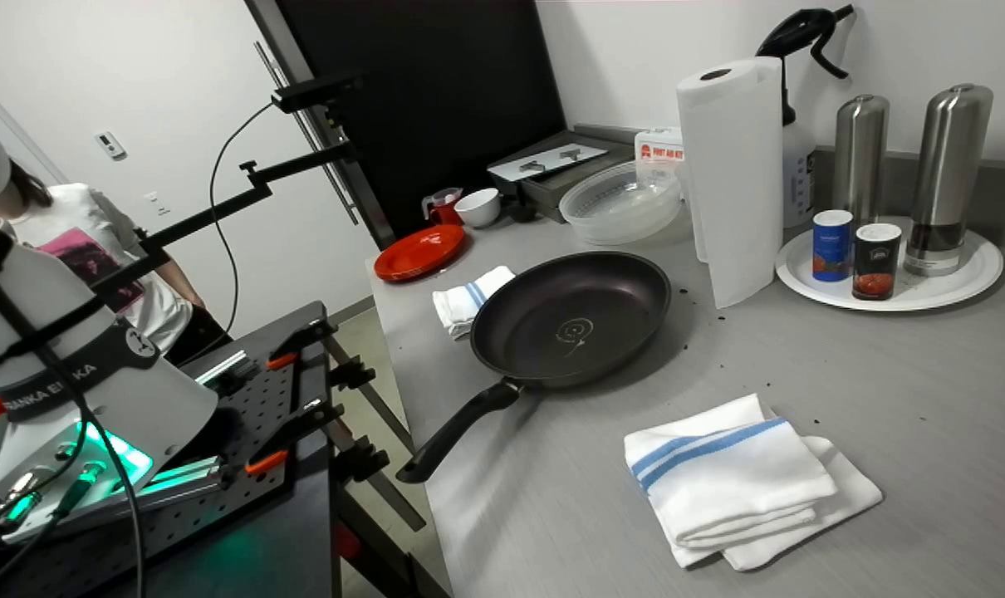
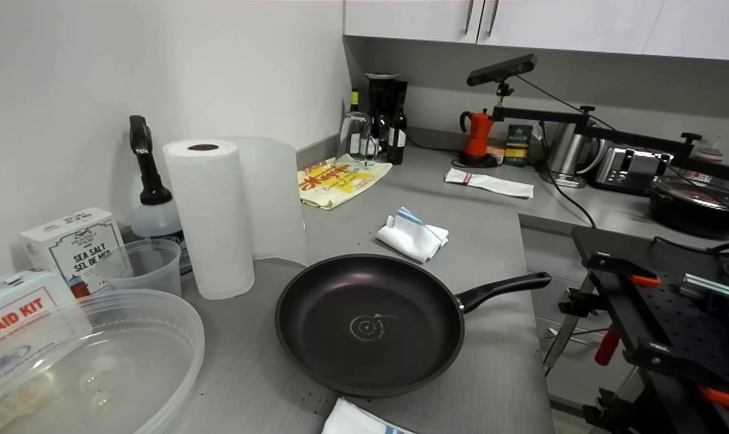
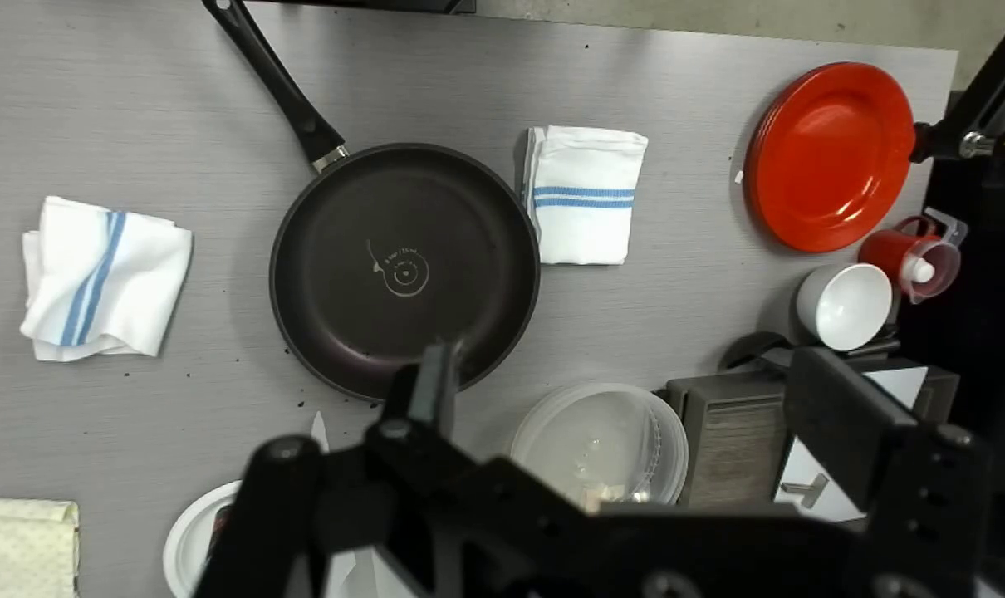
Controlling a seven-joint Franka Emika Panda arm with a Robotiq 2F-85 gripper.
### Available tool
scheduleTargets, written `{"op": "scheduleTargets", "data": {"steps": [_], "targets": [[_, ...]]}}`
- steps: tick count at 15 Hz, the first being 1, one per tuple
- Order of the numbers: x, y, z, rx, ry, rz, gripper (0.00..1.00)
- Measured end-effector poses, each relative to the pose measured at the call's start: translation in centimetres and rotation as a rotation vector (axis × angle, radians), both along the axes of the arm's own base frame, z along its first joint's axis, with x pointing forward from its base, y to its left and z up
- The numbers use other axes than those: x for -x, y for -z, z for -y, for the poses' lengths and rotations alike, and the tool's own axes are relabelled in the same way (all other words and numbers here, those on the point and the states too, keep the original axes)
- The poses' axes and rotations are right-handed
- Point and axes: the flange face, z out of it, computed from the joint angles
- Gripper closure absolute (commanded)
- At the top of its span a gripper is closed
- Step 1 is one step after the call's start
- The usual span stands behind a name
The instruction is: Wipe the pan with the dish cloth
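Wrist view: hand (image 3: 633,365) spread, empty; pan (image 3: 404,270) near robot-side edge of table (image 3: 685,91); dish cloths (image 3: 587,197) unlifted; all wiping apparently remains.

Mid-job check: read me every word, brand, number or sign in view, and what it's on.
"FIRST AID KIT": white kit box
"SEA SALT": salt box
"SEL DE MER": same salt box
"ANKA E...KA", partly covered: arm's black band
"NABOB", as best I can tell: green pack
Too small or blurred to read surely: markings on the pan, blue shaker, black shaker, spray bottle, yellow cloth; finer print on both boxes.
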Motion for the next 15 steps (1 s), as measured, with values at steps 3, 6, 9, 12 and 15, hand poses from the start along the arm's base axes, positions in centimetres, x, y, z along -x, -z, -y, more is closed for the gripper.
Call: {"op": "scheduleTargets", "data": {"steps": [3, 6, 9, 12, 15], "targets": [[-0.1, -0.1, 0.3, 0.005, 0.009, 0.009, 0.0], [-0.6, 0.1, 1.1, 0.025, 0.056, 0.038, 0.0], [-1.6, 1.5, 2.6, 0.058, 0.143, 0.063, 0.0], [-2.5, 3.6, 4.6, 0.1, 0.243, 0.073, 0.0], [-3.3, 6.3, 6.6, 0.169, 0.322, 0.094, 0.0]]}}
